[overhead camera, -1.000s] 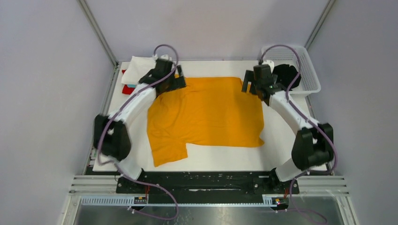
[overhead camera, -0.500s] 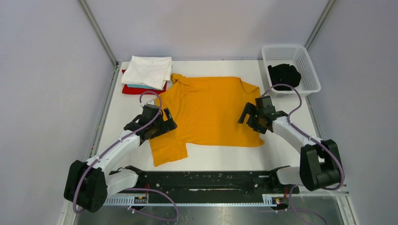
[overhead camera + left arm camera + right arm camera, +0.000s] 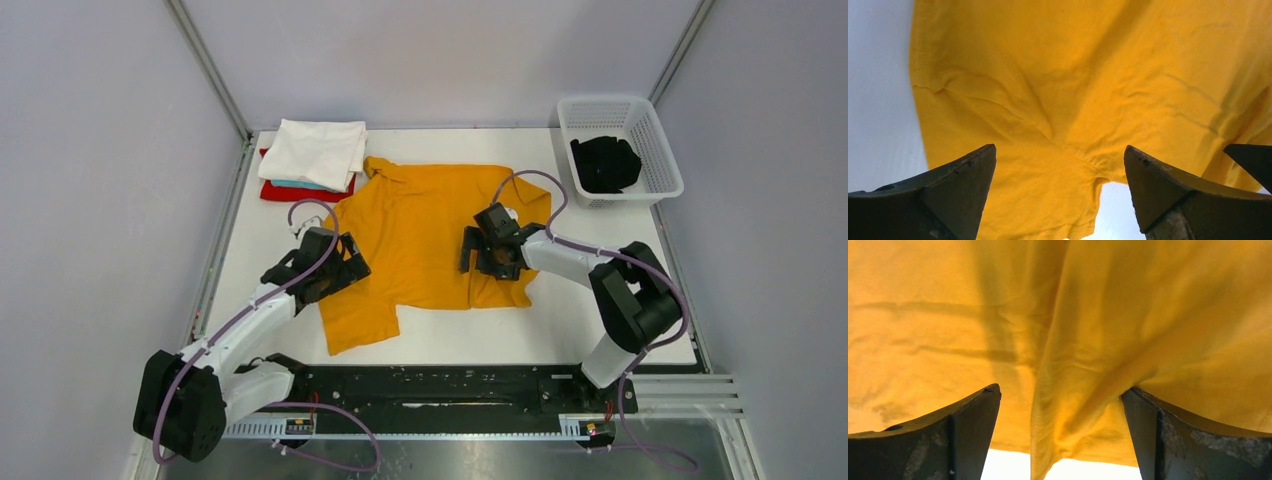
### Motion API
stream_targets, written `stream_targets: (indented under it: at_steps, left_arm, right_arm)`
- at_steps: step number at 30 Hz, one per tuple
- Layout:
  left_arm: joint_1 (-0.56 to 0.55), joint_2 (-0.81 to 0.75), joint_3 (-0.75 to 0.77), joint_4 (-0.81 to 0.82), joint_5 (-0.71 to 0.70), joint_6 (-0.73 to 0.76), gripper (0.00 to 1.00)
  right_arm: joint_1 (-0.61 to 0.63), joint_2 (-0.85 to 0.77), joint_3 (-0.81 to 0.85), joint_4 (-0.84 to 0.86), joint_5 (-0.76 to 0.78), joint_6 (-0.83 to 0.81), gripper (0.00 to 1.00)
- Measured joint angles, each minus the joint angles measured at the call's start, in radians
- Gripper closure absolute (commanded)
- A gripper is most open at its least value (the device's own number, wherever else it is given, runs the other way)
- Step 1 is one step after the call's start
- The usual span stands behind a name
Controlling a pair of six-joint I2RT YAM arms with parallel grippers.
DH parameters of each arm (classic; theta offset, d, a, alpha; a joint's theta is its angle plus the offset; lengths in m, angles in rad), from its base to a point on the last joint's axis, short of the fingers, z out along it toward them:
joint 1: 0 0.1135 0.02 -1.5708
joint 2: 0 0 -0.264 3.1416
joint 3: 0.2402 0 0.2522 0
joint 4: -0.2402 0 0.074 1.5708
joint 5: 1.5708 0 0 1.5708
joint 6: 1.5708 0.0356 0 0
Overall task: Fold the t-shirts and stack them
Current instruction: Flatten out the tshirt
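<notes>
The right pincer (image 3: 1060,389), jaws apart, straddled a raised fold (image 3: 1058,405) of the yellow shirt (image 3: 420,230), seemingly to pinch it. The left pincer (image 3: 1059,148), also apart, hovered by the sleeve (image 3: 1038,200). The shirt lay mid-way across the desk (image 3: 450,345), near the folded stack (image 3: 318,150).

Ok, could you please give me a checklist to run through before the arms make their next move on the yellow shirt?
1. Open left gripper: ok, its fingers are spread over the yellow shirt at the left sleeve seam.
2. Open right gripper: ok, its fingers are apart over a raised fold.
3. Shirt lying flat: not ok, its right side is bunched and creased.
4. Either gripper touching the cloth: yes, the right one is.
5. Arms apart from the folded stack: ok, both are well short of it.
6. Emptied basket: not ok, a black shirt lies inside.
</notes>
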Motion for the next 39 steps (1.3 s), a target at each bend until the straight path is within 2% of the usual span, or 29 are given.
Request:
stream_targets:
  at_steps: [4,7,12,14,22,27,33,36,39]
  left_arm:
    - [0.001,-0.033,0.0,-0.04,-0.023,-0.012,0.01]
    - [0.003,-0.069,0.0,-0.076,-0.039,-0.02,0.01]
    - [0.004,-0.112,0.0,-0.11,-0.045,-0.032,0.01]
    - [0.005,-0.119,0.0,-0.118,-0.045,-0.039,0.01]
    - [0.005,-0.212,0.0,-0.272,-0.056,-0.093,0.01]
    - [0.004,-0.257,-0.016,-0.402,-0.056,-0.158,0.02]
    - [-0.017,-0.268,-0.145,-0.45,-0.013,-0.242,0.11]
    - [-0.039,-0.257,-0.176,-0.464,-0.003,-0.282,0.2]
    - [-0.056,-0.254,-0.177,-0.459,-0.003,-0.314,0.36]
  right_arm:
    - [0.004,-0.035,-0.016,-0.048,0.081,0.008,0.01]
    - [-0.028,-0.149,-0.086,-0.09,0.138,0.026,0.01]
    - [-0.239,-0.342,-0.264,-0.096,0.132,0.05,0.01]
    - [-0.282,-0.394,-0.312,-0.107,0.141,0.058,0.0]
    - [-0.289,-0.644,-0.361,-0.145,0.186,0.066,0.01]
    - [-0.29,-0.69,-0.362,-0.16,0.224,0.067,0.0]
    - [-0.292,-0.666,-0.364,-0.16,0.24,0.066,0.0]
    - [-0.292,-0.641,-0.364,-0.159,0.239,0.065,0.01]
    - [-0.292,-0.619,-0.364,-0.159,0.239,0.062,0.01]
